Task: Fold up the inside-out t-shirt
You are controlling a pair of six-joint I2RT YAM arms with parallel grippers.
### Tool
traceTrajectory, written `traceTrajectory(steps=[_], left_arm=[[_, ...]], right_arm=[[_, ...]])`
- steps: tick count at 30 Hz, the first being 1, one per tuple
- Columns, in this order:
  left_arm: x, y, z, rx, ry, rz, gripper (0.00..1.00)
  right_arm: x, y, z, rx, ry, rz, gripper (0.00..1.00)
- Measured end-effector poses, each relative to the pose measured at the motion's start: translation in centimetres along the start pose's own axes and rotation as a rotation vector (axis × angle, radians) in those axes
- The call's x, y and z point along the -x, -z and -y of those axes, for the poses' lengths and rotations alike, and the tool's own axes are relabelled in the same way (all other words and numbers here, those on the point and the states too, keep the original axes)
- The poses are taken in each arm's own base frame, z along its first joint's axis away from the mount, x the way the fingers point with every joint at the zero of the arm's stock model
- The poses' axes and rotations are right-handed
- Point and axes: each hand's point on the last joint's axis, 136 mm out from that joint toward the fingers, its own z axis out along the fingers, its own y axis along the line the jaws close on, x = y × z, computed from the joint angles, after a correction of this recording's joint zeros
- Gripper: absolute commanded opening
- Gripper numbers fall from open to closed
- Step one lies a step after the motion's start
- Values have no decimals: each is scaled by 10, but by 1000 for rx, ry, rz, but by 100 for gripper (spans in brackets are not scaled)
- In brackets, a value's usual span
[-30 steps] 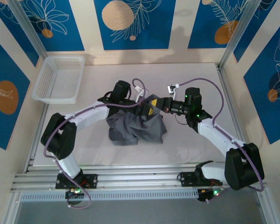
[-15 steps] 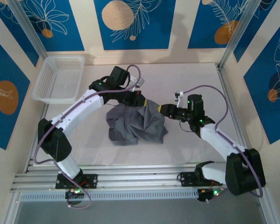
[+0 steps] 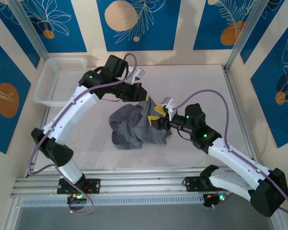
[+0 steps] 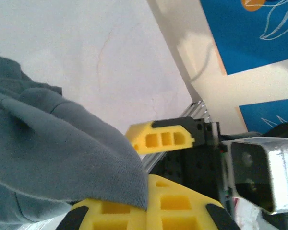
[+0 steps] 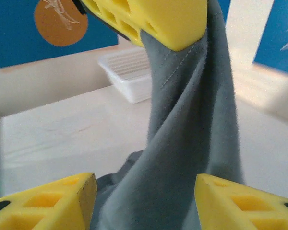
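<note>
Heap, nearest the bases: most of the inside-out t-shirt (image 3: 134, 129) is seen crumpled on the white table (image 3: 201, 86), roughly at its middle, between the two arms; no fold is laid yet.
Right gripper (image 5: 145, 187): its yellow fingers (image 5: 53, 201) are held apart, one to each side of the hanging cloth. Nothing is clamped, and whether the cloth is touched cannot be told.
Raised band: a twisted strip of the shirt, with a stitched hem showing, is drawn up from the heap's far right side and passes between the right fingers.
Left gripper (image 3: 144, 97): it is closed tight on the top of that band, above and just beyond the right gripper. Grey cloth is seen pinched at its yellow pads (image 4: 173, 206).
Basket (image 3: 60, 81): white, set at the far left corner, well apart from the shirt.
Step in hand: judged to be the opening-out of the shirt before any folding.
Next move: a closing of the right fingers on the hem below the left grip is probably called for. The arms would then be parted so the edge is pulled straight.
Care needed: a single layer should be taken; if the whole twist is caught, the cloth is likely to be left bunched.
</note>
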Motion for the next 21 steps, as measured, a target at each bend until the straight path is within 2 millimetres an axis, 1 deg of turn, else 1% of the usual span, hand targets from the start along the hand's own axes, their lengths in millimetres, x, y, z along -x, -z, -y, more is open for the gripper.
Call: traceTrajectory(steps=[2,4,7,8,9,10,12,13,15,16,17,18,19,21], left_arm=[[1,3,4,-4,-26,5,0],[-1,4,4,-5,-42,-2,0],[-3,3,3,-1,-64,-12,0],[-4,3,2,1,-73,-13,0],[-4,3,1,8,-90,-11,0],[-4,4,0,18,-102,-7,0],[-5,8,-7,63,-139,5,0],[-6,11,-11,92,-153,11,0],[-13,16,-24,165,-188,20,0],[-18,17,-32,196,-196,15,0],[-26,14,-44,231,-196,-1,0],[-36,9,-60,273,-184,-30,0],[-45,2,-75,310,-171,-59,0],[-70,-22,-120,407,-118,-156,0]], right_arm=[[5,-7,11,-51,68,16,52],[5,-15,17,-64,107,10,52],[-1,-27,20,-54,132,-18,49],[-6,-30,20,-49,132,-31,44],[-11,-33,21,-48,130,-47,38],[-17,-36,22,-47,122,-62,29],[-29,-38,26,-53,104,-92,0],[-36,-37,29,-57,89,-108,0],[-59,-32,32,-49,49,-157,0],[-71,-29,32,-43,32,-182,0],[-87,-24,30,-37,10,-215,0],[-103,-17,27,-29,-11,-248,0],[-115,-11,23,-21,-28,-273,0],[-139,6,16,-21,-70,-330,0]])
